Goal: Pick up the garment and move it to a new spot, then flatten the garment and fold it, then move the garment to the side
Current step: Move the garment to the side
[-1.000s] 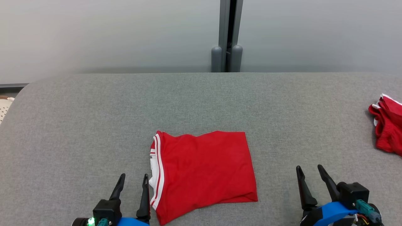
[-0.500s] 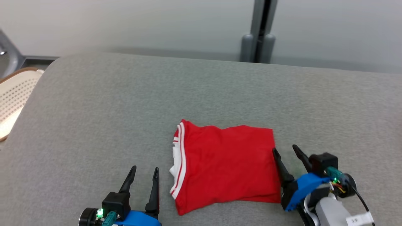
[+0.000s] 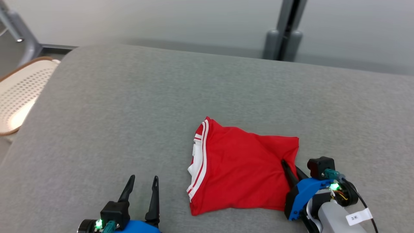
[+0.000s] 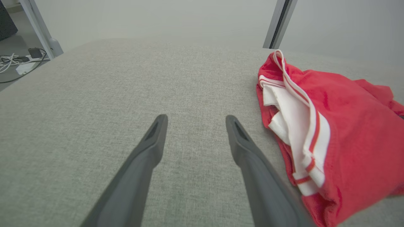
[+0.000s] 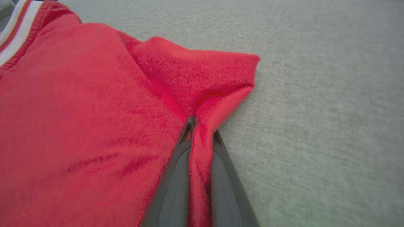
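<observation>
Red folded jersey garment (image 3: 239, 168) is pinched at its right edge by your right gripper (image 3: 290, 165); left gripper (image 3: 144, 177) gapes empty. Drag low, slowly sideways.

The red garment (image 3: 239, 165) lies on the grey cushion (image 3: 129, 106). The right gripper (image 3: 290, 165) pinches its right edge, and the left gripper (image 3: 144, 178) stands spread at near left.

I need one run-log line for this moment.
right gripper: shut on folded red white-trimmed fabric garment, right edge | left gripper: open, off garment | underneath: grey fabric surface
</observation>
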